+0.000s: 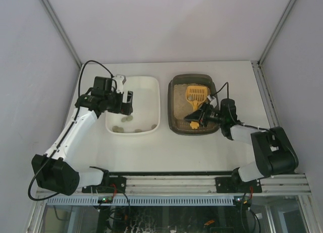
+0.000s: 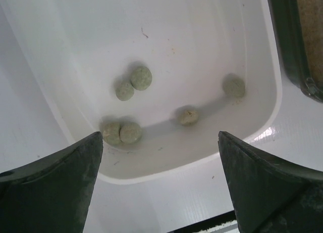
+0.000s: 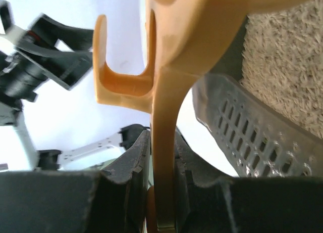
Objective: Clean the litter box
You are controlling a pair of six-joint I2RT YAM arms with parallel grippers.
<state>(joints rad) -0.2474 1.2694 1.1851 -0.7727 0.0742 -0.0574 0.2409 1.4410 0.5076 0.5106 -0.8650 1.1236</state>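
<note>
The litter box [image 1: 173,107], a dark tray of beige litter, sits right of centre; its rim [image 3: 252,127] and litter [image 3: 287,56] show in the right wrist view. A yellow slotted scoop [image 1: 197,93] is held tilted above it. My right gripper [image 1: 202,115] is shut on the scoop's handle [image 3: 164,157] at the box's near right side. My left gripper [image 1: 126,102] is open and empty, and hovers over the left side of the white tub [image 1: 151,84]. In the left wrist view, my left gripper [image 2: 159,137] looks down on several grey-green clumps [image 2: 141,77] in the tub [image 2: 60,46].
The white tub and litter box stand side by side in mid-table, with a narrow gap between them. A corner of the litter box [image 2: 292,46] shows at the left wrist view's upper right. White walls enclose the table on three sides.
</note>
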